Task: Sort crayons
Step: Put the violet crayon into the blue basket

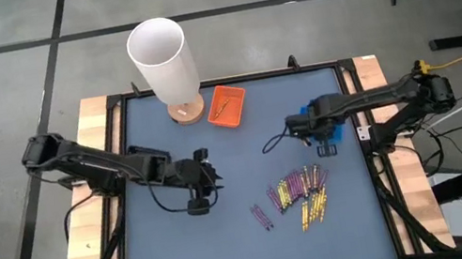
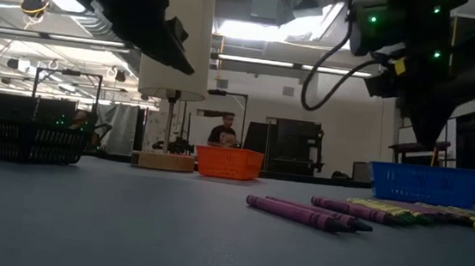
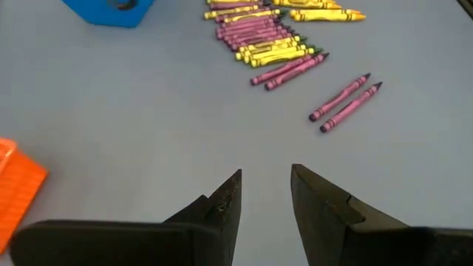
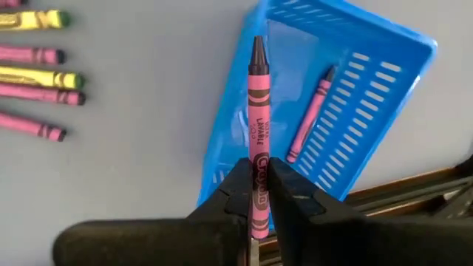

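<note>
A heap of yellow and purple crayons [image 1: 301, 191] lies on the blue-grey mat, with two purple ones [image 1: 261, 215] apart to its left. My right gripper [image 4: 257, 185] hangs over the blue tray [image 4: 347, 96] at the mat's right side, shut on a purple crayon [image 4: 257, 96]. Another purple crayon [image 4: 310, 118] lies on the tray's floor. My left gripper [image 3: 264, 193] stands open above the bare mat left of the heap, nothing between its fingers. An orange tray [image 1: 227, 106] with a crayon in it sits at the far middle. My right gripper pinches the purple crayon between its two fingers on the wrapped shaft near its flat end [image 4: 258, 159]. The fingers come steeply from above. The crayon runs on along them, its pointed tip [image 4: 258, 46] sticking out beyond the fingertips over the blue tray, lifted clear.
A tall white cylinder [image 1: 164, 60] on a round wooden foot stands at the far edge, left of the orange tray. A black frame [image 1: 232, 80] rims the mat. Bare mat lies between my left gripper and the two stray purple crayons [image 3: 346, 103].
</note>
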You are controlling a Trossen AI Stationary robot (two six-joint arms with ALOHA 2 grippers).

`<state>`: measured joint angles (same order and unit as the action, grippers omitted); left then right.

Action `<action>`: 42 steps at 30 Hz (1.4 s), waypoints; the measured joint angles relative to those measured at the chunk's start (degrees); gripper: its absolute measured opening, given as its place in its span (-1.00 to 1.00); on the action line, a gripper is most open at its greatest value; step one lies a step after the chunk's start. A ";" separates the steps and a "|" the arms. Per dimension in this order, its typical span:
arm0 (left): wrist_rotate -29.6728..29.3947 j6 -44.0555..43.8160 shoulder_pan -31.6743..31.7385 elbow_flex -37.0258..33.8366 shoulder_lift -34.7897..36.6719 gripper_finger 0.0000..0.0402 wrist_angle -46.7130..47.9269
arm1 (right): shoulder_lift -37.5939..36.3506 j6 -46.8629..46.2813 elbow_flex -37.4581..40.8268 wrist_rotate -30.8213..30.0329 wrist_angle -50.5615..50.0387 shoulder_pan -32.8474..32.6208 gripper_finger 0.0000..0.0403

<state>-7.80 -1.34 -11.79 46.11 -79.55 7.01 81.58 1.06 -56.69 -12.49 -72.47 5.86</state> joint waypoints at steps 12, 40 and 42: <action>0.03 0.40 -3.94 -0.02 -9.93 -0.49 -14.61 | 0.00 -5.70 0.11 -3.43 0.12 4.47 -0.85; 10.57 9.66 -4.30 0.05 -26.66 -0.49 -47.79 | 0.02 -7.23 0.13 -1.88 1.03 4.66 -0.34; 11.78 9.64 -3.86 0.87 -27.82 -0.49 -47.78 | 0.02 -7.23 0.13 -1.53 1.18 4.66 -0.34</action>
<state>3.98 8.29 -15.65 46.98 -107.36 -40.77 81.60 -6.17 -56.55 -14.03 -71.29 10.52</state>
